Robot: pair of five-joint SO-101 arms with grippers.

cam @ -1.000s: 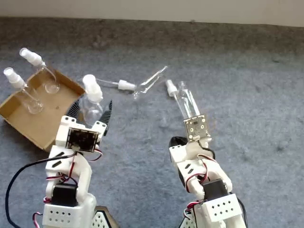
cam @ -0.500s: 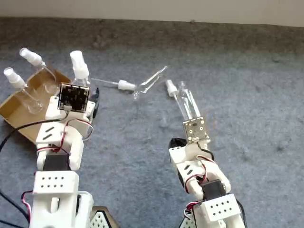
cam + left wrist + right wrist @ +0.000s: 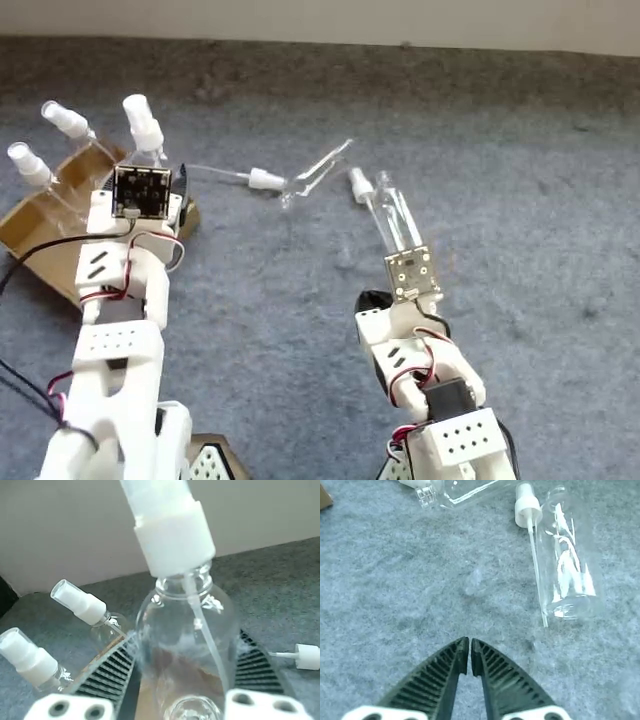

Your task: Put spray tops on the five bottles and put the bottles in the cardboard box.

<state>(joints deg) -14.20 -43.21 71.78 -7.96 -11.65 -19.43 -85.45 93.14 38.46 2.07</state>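
While my left hand (image 3: 186, 645) grips the round spray bottle (image 3: 147, 140) by its belly, both fingers pressed against the glass, I judge the step in hand is setting it into the cardboard box (image 3: 45, 250). It hangs over the box's corner, near the two capped bottles (image 3: 50, 190) already inside. Its long axis runs close to upright, base down, spray top up and tipped slightly away from the arm. To do this well I'd lower it straight onto bare cardboard, avoid nudging its neighbours, and let go only once it rests. My right hand (image 3: 470, 655), pinched nearly shut and empty, hovers over the tabletop (image 3: 395, 580) near an uncapped cylindrical bottle (image 3: 567, 565) lying beside a loose spray top (image 3: 527, 510).
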